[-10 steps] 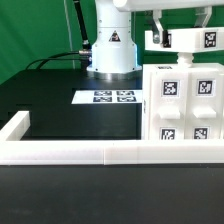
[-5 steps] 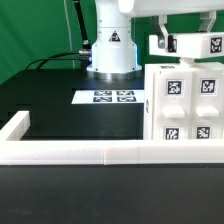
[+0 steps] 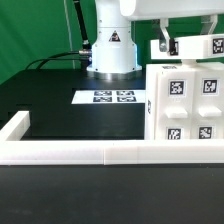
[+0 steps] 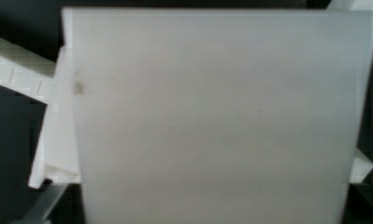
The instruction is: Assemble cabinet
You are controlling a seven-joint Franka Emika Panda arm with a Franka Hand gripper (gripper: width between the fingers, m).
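We're watching the gripper bringing the flat panel lower and further toward the exterior view's right than a second ago. The panel is now hanging just above the cabinet body, which is standing right behind the low white rail. The gripper is looking clamped on the panel's edge, and with one plain white face filling the wrist view, we're judging that the panel is being lined up as the body's top and isn't seated yet.
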